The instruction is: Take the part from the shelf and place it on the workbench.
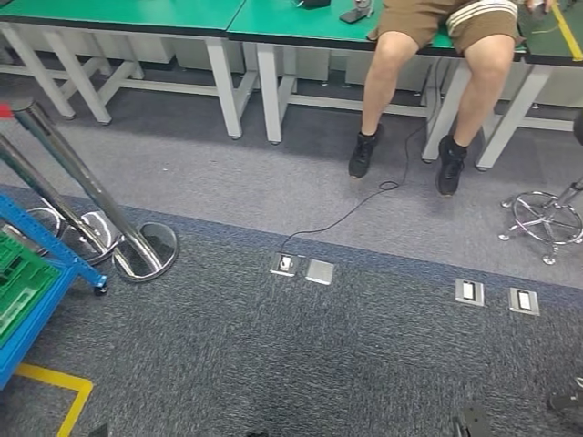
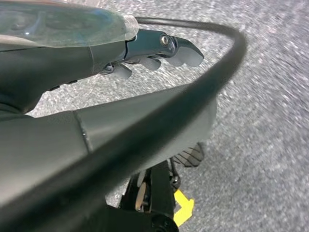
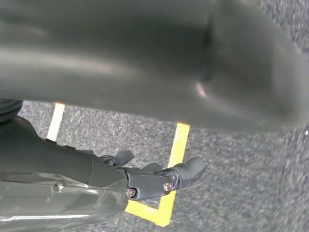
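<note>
Both hands hang over the carpet (image 1: 289, 364) (fingers spread, holding nothing): left hand (image 2: 153, 53), right hand (image 3: 153, 176).

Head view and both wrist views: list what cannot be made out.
- Blue cart: cut off by the head view's left edge; the part cannot be picked out.
- Person: cut off above the lap by the top edge.
- Left hand, right hand: partly hidden behind dark covers.

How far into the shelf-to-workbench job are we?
Barely started, it seems. Done: nothing visible; left hand and right hand hang over carpet holding nothing. In hand: the head view faces the floor, the blue shelf at its left edge. Left: pick the part, carry it to the green workbench.
</note>
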`<state>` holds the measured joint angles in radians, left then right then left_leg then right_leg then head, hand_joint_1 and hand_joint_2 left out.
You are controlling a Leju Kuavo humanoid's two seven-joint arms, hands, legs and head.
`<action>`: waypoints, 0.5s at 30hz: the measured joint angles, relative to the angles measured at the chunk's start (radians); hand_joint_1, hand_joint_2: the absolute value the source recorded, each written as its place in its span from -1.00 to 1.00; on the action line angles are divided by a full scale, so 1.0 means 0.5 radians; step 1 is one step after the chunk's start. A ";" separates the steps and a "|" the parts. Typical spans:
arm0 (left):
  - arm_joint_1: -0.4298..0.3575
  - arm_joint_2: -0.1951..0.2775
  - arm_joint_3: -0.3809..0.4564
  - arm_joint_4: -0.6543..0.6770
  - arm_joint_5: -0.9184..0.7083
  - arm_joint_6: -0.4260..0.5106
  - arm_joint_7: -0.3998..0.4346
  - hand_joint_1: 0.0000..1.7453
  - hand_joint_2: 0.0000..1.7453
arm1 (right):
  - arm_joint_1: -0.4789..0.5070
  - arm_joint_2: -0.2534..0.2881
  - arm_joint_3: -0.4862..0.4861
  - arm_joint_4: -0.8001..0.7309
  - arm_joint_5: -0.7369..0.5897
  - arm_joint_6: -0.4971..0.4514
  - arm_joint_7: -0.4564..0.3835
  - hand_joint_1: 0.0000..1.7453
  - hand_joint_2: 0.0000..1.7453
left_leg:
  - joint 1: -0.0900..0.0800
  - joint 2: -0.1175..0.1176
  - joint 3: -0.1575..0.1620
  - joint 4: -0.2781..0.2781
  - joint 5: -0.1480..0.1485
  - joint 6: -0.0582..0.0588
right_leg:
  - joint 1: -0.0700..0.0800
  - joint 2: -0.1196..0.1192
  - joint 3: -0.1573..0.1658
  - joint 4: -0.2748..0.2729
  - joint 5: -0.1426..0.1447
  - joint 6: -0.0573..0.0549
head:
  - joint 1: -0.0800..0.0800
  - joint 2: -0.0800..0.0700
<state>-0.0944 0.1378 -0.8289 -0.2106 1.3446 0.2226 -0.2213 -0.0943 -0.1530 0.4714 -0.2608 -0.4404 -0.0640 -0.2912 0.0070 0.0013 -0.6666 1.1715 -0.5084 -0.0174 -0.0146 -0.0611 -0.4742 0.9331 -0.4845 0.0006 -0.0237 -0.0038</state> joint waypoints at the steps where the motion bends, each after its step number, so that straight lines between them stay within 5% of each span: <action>1: 0.000 0.001 0.000 0.000 0.000 0.001 0.000 -1.00 -1.00 | 0.000 0.002 -0.001 0.001 -0.002 0.000 0.000 -1.00 -1.00 | -0.003 0.041 0.080 -0.149 0.061 0.004 | 0.002 -0.020 0.006 0.000 -0.005 0.005 | -0.008 0.000; 4: -0.013 0.002 0.000 0.000 -0.001 0.003 0.005 -1.00 -1.00 | -0.002 0.006 -0.003 0.003 -0.005 0.001 -0.002 -1.00 -1.00 | -0.023 0.119 0.215 -0.417 0.124 0.031 | 0.018 -0.079 0.019 0.003 -0.025 0.036 | -0.018 0.000; 6: -0.011 0.002 0.000 0.000 -0.001 0.004 0.010 -1.00 -1.00 | -0.010 0.007 -0.003 0.003 -0.007 0.005 -0.001 -1.00 -1.00 | -0.029 0.081 0.216 -0.426 0.121 0.054 | 0.018 -0.115 0.032 0.001 -0.036 0.056 | -0.002 0.000; 9: -0.003 0.002 -0.001 0.000 -0.001 0.005 0.017 -1.00 -1.00 | -0.015 0.008 -0.003 0.002 -0.015 0.015 0.005 -1.00 -1.00 | -0.023 0.027 0.225 -0.440 0.129 0.088 | 0.005 -0.015 -0.013 0.126 -0.129 0.083 | 0.014 0.000; 12: -0.006 0.002 -0.001 0.000 -0.002 0.007 0.020 -1.00 -1.00 | -0.005 0.009 -0.003 0.010 -0.023 0.019 0.021 -1.00 -1.00 | -0.029 -0.034 0.227 -0.440 0.129 0.108 | 0.005 0.101 -0.211 0.542 -0.317 0.085 | 0.052 0.000; 14: -0.004 0.002 -0.001 0.000 -0.002 0.009 0.021 -1.00 -1.00 | 0.006 0.010 -0.003 0.016 -0.028 0.021 0.029 -1.00 -1.00 | -0.036 -0.086 0.233 -0.439 0.127 0.111 | 0.007 0.115 -0.263 0.625 -0.301 0.075 | 0.066 0.000; 15: -0.003 0.002 -0.001 0.000 -0.003 0.012 0.023 -1.00 -1.00 | 0.011 0.010 -0.003 0.017 -0.030 0.023 0.031 -1.00 -1.00 | -0.039 -0.112 0.238 -0.438 0.126 0.111 | 0.009 0.125 -0.233 0.542 -0.233 0.067 | 0.072 0.000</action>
<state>-0.0959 0.1386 -0.8293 -0.2106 1.3433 0.2285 -0.2099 -0.0889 -0.1480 0.4700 -0.2525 -0.4553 -0.0526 -0.2756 -0.0123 -0.0550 -0.5475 0.9525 -0.4453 0.0382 -0.0103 0.0013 -0.5907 1.2043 -0.6011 0.0341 0.0121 -0.0038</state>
